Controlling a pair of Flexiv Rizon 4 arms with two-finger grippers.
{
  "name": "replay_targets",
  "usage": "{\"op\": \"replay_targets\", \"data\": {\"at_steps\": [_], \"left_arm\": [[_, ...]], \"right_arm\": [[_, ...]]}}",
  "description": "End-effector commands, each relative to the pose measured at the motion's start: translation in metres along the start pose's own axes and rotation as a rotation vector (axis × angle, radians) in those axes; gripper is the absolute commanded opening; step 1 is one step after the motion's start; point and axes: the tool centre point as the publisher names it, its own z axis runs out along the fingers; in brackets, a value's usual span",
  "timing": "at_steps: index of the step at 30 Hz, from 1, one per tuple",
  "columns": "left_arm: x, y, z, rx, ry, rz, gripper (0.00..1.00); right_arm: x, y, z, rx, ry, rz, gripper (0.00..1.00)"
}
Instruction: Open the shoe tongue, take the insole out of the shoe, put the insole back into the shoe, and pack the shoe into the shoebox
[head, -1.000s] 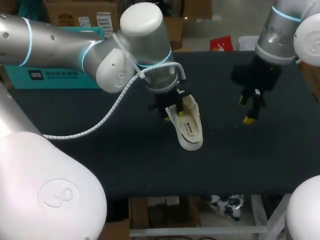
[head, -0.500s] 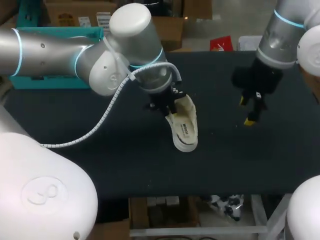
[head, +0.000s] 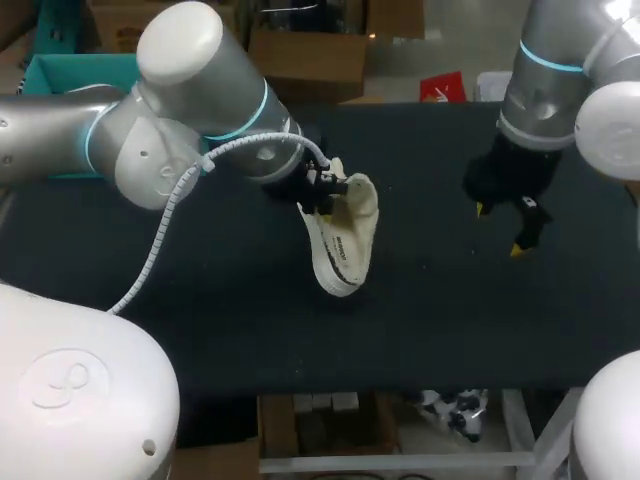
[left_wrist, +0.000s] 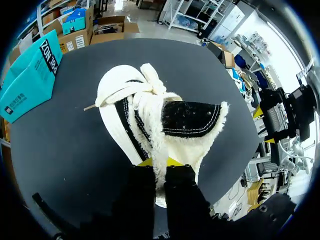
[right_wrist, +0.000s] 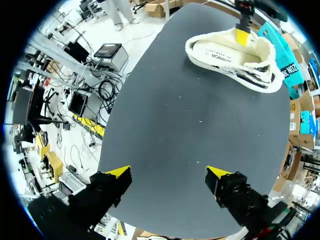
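A cream shoe (head: 343, 236) with dark stripes hangs tilted above the black table (head: 200, 300), its opening facing right. My left gripper (head: 318, 190) is shut on the fleecy rim of the shoe (left_wrist: 150, 105), its yellow tips pinching the edge near the dark-lined tongue (left_wrist: 190, 117). The right wrist view shows the shoe (right_wrist: 260, 75) ahead with the insole (right_wrist: 220, 50) lying inside it. My right gripper (head: 503, 228) hangs open above the table's right part, well apart from the shoe. Between its fingers (right_wrist: 167, 175) there is only bare table.
A teal shoebox (head: 60, 72) stands at the table's back left corner, behind my left arm, and shows beside the shoe as the box (left_wrist: 30, 75) in the left wrist view. My left arm's white cable (head: 165, 230) loops over the table.
My left gripper has closed on the shoe's rim and moved left and back, lifting the shoe and turning it. The right gripper shifted slightly to the right and stayed open.
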Motion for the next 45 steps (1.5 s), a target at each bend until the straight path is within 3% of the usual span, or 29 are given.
{"op": "replay_targets", "data": {"at_steps": [1,8,16,21,27,33,36,45], "left_arm": [[-0.008,0.010,-0.052,0.103,-0.004,0.112,0.00],[-0.032,-0.019,-0.109,0.239,0.002,0.323,0.00],[-0.087,-0.094,-0.189,0.405,-0.021,0.566,0.00],[-0.131,-0.133,-0.219,0.407,-0.056,0.761,0.00],[-0.181,-0.161,-0.243,0.404,-0.090,0.933,0.00],[-0.236,-0.179,-0.248,0.440,-0.195,1.001,0.00],[-0.270,-0.187,-0.247,0.453,-0.248,0.991,0.00],[-0.368,-0.205,-0.226,0.435,-0.254,0.895,0.00]], "right_arm": [[-0.008,0.000,-0.002,0.004,0.044,-0.088,1.00],[-0.008,0.000,-0.002,0.004,0.044,-0.088,1.00],[-0.008,0.000,-0.002,0.004,0.044,-0.088,1.00],[-0.008,0.000,-0.002,0.004,0.044,-0.088,1.00],[-0.008,0.000,-0.002,0.004,0.044,-0.088,1.00],[-0.008,0.000,-0.002,0.004,0.044,-0.088,1.00],[-0.008,0.000,-0.002,0.004,0.044,-0.088,1.00],[-0.008,0.000,-0.002,0.004,0.044,-0.088,1.00]]}}
